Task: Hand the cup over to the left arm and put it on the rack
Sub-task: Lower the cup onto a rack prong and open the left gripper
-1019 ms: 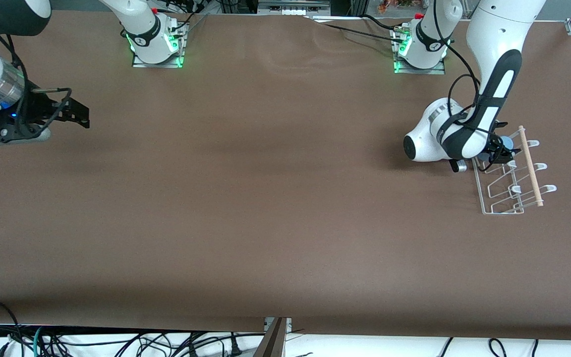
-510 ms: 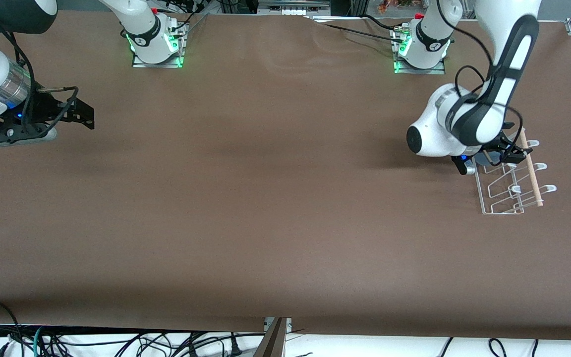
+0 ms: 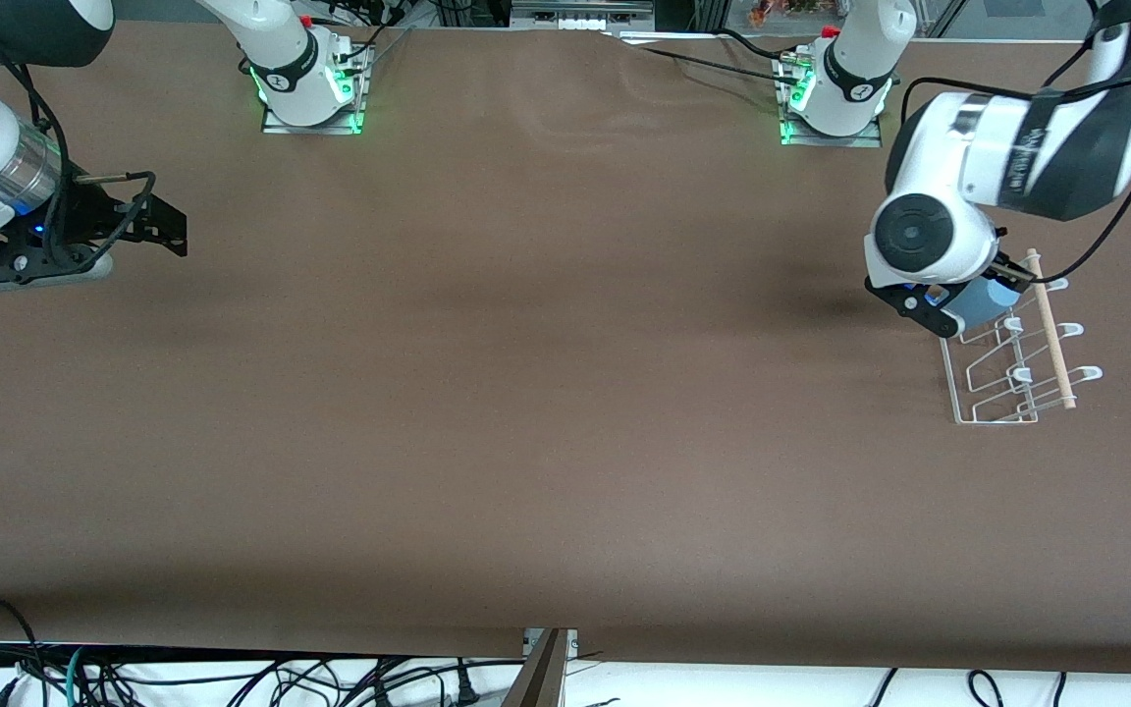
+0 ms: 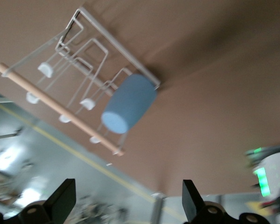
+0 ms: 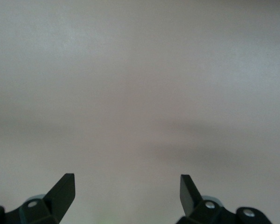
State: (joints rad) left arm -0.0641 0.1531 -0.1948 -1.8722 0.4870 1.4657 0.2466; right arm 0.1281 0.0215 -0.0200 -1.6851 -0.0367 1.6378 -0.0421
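cup (image 4: 129, 103): the light-blue tumbler lies tilted on the rack's wire loops at the corner nearest the left arm's base, apart from both pincers.
rack (image 3: 1015, 346): it sits on the tabletop (image 3: 526, 393) toward the left arm's end, its wooden rod (image 3: 1051, 329) across the loops.
left pincer (image 4: 126, 205): jaws spread wide and holding nothing, it hangs above the rack with the cup in plain sight between its fingertips.
right pincer (image 3: 148, 224): jaws apart and empty over bare tabletop at the right arm's end; this arm waits.
risk, cup: it looks only propped on the loops, so it may roll or slide off the corner onto the tabletop.
risk, left arm: its black bracket is well above the rack, but a careless swing back down could clip the cup or drag the light wire frame.
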